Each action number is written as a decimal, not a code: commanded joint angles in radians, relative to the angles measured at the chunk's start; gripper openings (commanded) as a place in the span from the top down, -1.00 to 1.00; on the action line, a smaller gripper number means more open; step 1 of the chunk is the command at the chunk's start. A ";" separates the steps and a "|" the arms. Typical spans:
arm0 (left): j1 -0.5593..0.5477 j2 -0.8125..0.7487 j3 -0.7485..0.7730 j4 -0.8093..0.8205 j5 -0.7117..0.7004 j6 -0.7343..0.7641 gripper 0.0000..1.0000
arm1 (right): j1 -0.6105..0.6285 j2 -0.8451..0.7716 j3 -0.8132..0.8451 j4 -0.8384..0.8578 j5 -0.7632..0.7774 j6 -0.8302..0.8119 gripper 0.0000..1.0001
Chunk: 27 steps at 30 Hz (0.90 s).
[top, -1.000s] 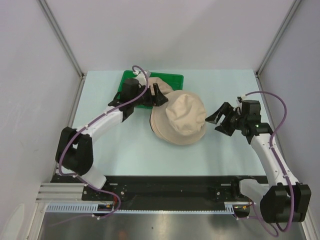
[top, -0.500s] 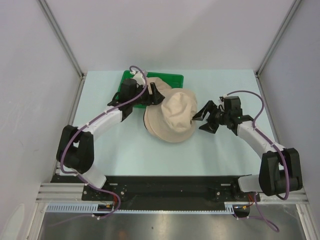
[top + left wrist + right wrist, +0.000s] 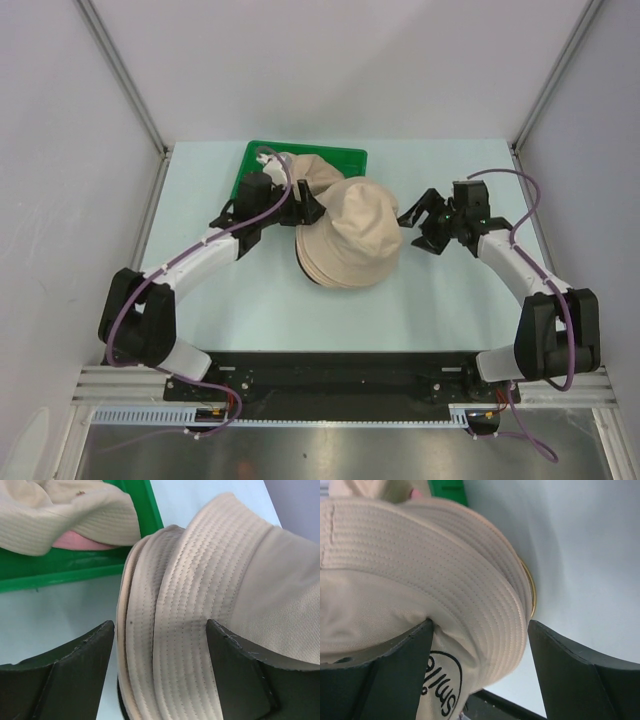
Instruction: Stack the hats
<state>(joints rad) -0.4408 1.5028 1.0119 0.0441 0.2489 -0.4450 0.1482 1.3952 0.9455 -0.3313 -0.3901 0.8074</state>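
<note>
The pile of hats (image 3: 348, 235) sits mid-table, crowns up toward the overhead camera and brims down. The top hat (image 3: 362, 215) is set a little to the far right, so the lower brims (image 3: 318, 268) show as a stepped edge on the near-left. The outline is close to round, slightly longer from far-right to near-left. In the left wrist view the stitched brim edges (image 3: 165, 630) run upright as nested layers. In the right wrist view the brim (image 3: 470, 580) curves over a thin gold ring (image 3: 533, 594) at its outer edge, and black lettering (image 3: 442, 692) marks the fabric below. One more hat (image 3: 305, 168) lies crumpled in the green tray (image 3: 350, 156) just beyond the pile, a pink inner side (image 3: 75, 541) showing. The left gripper (image 3: 306, 206) meets the pile's left edge with its jaws spread wide. The brim layers fill the gap, and the pictures do not show them being pinched. The right gripper (image 3: 412, 226) is at the right edge, equally wide apart, straddling the brim with one finger (image 3: 395, 675) against the fabric. Both rest over the pale table (image 3: 450, 300).
</note>
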 commanded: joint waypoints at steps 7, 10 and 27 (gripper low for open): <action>-0.059 0.011 -0.130 -0.263 -0.013 0.029 -0.57 | -0.045 -0.053 0.133 -0.055 0.091 -0.053 -0.63; -0.064 0.025 -0.134 -0.265 -0.005 0.028 -0.57 | -0.048 -0.074 0.153 -0.071 0.099 -0.062 -0.63; 0.075 -0.228 0.105 -0.504 -0.192 0.081 -0.87 | -0.174 -0.265 0.194 -0.121 0.120 -0.143 -0.71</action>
<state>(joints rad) -0.4461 1.4033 0.9966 -0.3992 0.1417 -0.4164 0.0280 1.2068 1.0916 -0.4541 -0.3065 0.7181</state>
